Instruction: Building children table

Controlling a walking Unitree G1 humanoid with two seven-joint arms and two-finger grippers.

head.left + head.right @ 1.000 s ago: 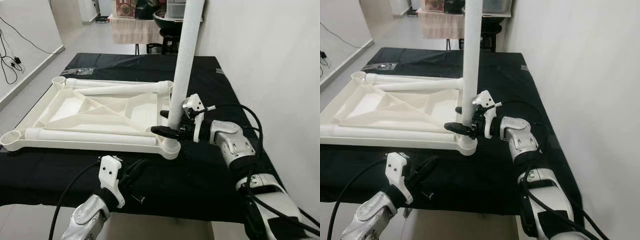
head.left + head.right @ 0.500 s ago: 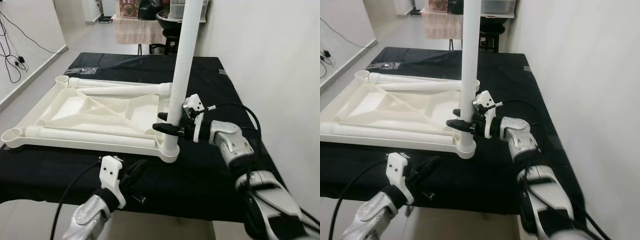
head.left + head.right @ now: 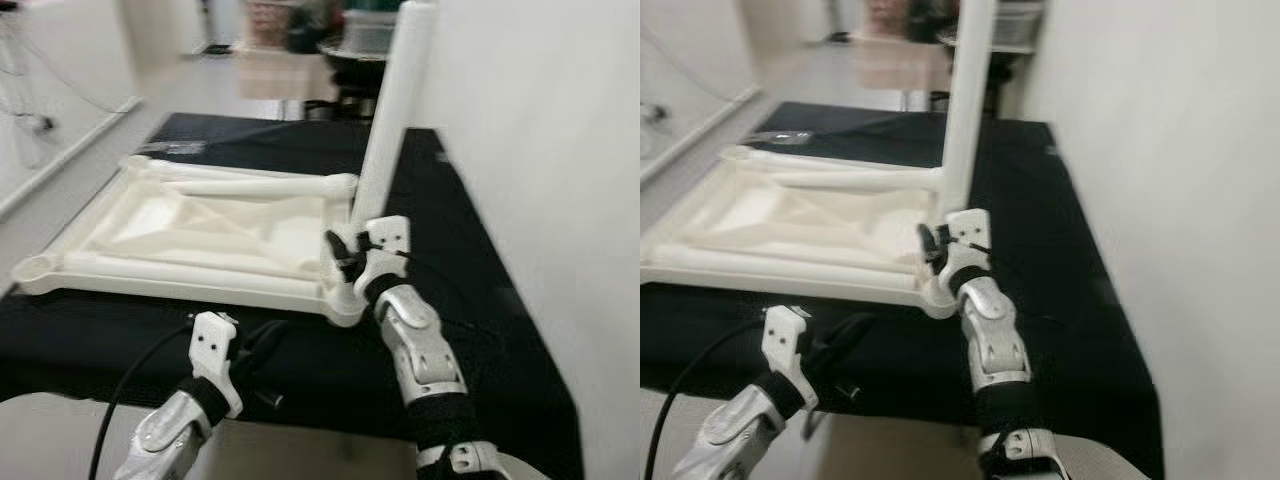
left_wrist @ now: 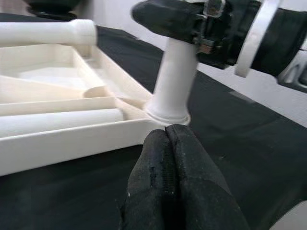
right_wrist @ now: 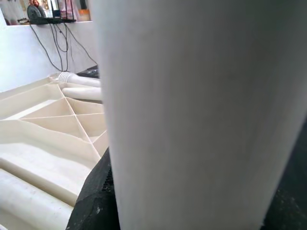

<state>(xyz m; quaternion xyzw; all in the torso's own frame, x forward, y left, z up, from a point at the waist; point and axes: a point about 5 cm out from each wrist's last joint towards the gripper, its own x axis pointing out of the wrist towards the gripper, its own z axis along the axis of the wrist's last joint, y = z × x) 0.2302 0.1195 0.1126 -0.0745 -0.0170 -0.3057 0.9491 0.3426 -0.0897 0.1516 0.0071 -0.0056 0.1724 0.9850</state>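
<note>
A cream plastic tabletop (image 3: 200,225) lies upside down on the black-covered table (image 3: 470,300). A white leg (image 3: 390,130) stands upright in its near right corner socket (image 4: 167,114). My right gripper (image 3: 345,258) is shut on the leg's lower part; in the right wrist view the leg (image 5: 201,110) sits close against a black finger (image 5: 93,201). Three more legs lie on the tabletop, two along the far side (image 3: 250,185) and one along the near side (image 3: 190,270). My left gripper (image 4: 166,132) is shut on nothing, low over the cloth just in front of that socket.
A white wall (image 3: 540,150) runs close along the table's right side. The table's front edge (image 3: 330,425) is right under my left arm. Bare black cloth lies right of the tabletop. Furniture (image 3: 290,60) stands behind the table, and open floor (image 3: 60,130) lies to the left.
The whole picture has shifted and blurred, so the camera moved. My right forearm now reaches the leg from the near side instead of from the right. The leg stays in its socket.
</note>
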